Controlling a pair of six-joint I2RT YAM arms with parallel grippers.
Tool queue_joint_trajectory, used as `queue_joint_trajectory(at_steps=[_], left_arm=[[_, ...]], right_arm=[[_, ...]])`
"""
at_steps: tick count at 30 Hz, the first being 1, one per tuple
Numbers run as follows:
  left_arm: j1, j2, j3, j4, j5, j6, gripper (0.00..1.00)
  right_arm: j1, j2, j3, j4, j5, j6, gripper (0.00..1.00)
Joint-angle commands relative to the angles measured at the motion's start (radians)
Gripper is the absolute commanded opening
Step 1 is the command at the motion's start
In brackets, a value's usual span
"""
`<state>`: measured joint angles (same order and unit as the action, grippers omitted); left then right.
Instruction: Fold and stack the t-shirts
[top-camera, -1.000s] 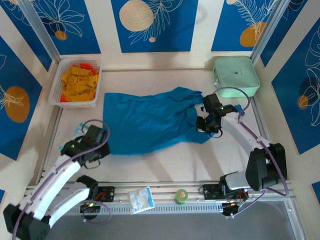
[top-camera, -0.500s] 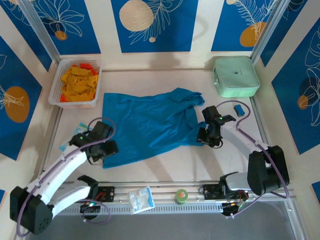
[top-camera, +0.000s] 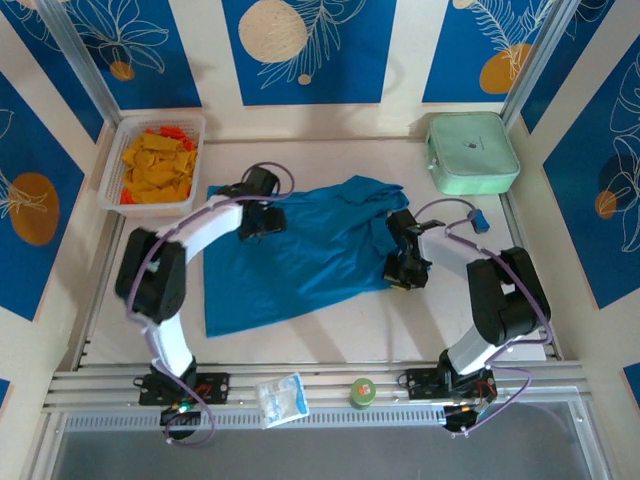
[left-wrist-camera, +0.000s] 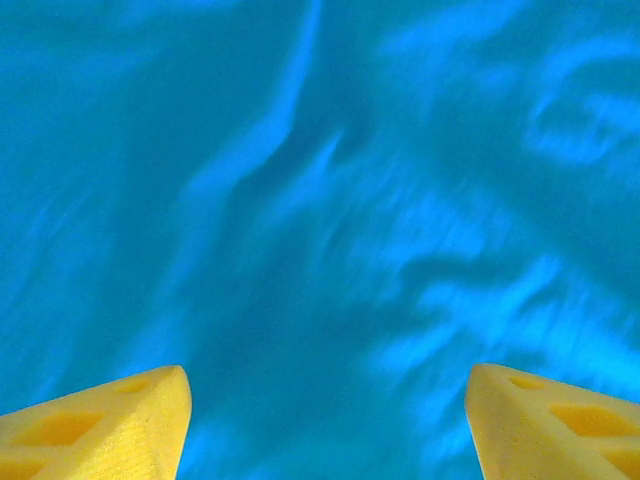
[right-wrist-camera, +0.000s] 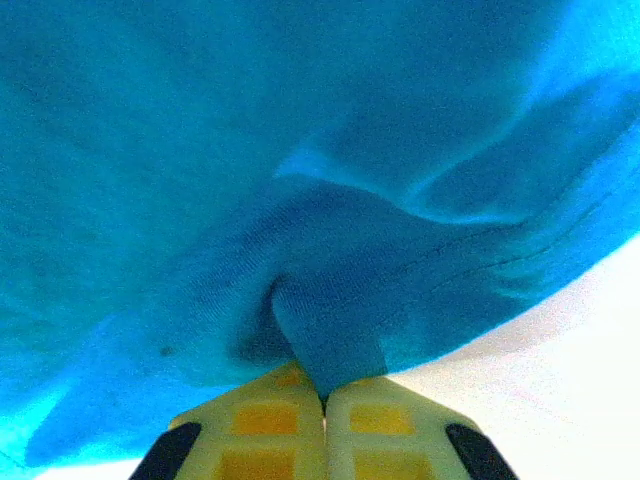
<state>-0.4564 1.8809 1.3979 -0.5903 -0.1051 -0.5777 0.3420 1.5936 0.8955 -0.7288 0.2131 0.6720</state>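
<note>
A white plastic basket (top-camera: 112, 170) of orange and yellow pieces stands well to the left of the left claw (top-camera: 262, 218), at the far left corner of the white table (top-camera: 350, 340).

The left claw hangs over the far left part of the teal-blue cloth t-shirt (top-camera: 300, 255), close to its far edge. In the left wrist view its yellow fingers (left-wrist-camera: 100, 425) stand wide apart with nothing between them. The t-shirt (left-wrist-camera: 320, 200) spreads wrinkled beneath and ahead of the left claw (left-wrist-camera: 325, 430). Whether the tips touch the cloth cannot be told.

The t-shirt lies spread on the table between the two claws, flat on its left side and bunched into folds toward the far right.

The right claw (top-camera: 404, 272) sits at the shirt's near right edge. In the right wrist view the yellow fingers (right-wrist-camera: 265, 420) of the right claw (right-wrist-camera: 322, 415) are pressed together on a small pinched fold of the t-shirt (right-wrist-camera: 250, 150). The rest of the cloth is spread ahead of the claw, with bare table showing to its right.

A mint-green hard rounded case (top-camera: 472, 152) rests well beyond and to the right of the right claw, at the far right corner.
</note>
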Motion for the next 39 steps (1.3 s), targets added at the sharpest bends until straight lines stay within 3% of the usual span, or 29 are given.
queue_joint_trajectory(at_steps=[1,5,11,18,28,29,32,34,39], left_arm=[[-0.006,0.131,0.108,0.022,-0.019,0.075,0.68],[-0.002,0.26,0.211,0.003,-0.053,0.113,0.67],[-0.002,0.328,0.253,0.013,-0.059,0.149,0.66],[-0.002,0.358,0.279,-0.002,-0.042,0.18,0.66],[-0.002,0.372,0.294,-0.013,-0.059,0.202,0.66],[-0.002,0.375,0.296,-0.012,-0.058,0.202,0.66],[-0.004,0.376,0.302,-0.014,-0.053,0.204,0.67],[-0.007,0.369,0.308,-0.018,-0.053,0.208,0.69],[-0.02,0.308,0.307,-0.046,-0.063,0.229,0.75]], right_arm=[[0.018,-0.026,0.03,-0.069,0.04,0.009,0.0],[0.042,-0.156,0.044,-0.214,0.062,0.012,0.0],[0.083,-0.349,0.056,-0.378,0.026,0.053,0.0],[0.134,-0.367,0.033,-0.385,-0.077,0.088,0.01],[0.323,-0.44,0.011,-0.424,-0.051,0.27,0.0],[0.337,-0.449,-0.007,-0.415,-0.059,0.288,0.03],[0.356,-0.464,-0.048,-0.393,-0.058,0.317,0.28],[0.344,-0.465,-0.041,-0.396,-0.036,0.307,0.37],[0.239,-0.427,0.044,-0.394,0.012,0.187,0.42]])
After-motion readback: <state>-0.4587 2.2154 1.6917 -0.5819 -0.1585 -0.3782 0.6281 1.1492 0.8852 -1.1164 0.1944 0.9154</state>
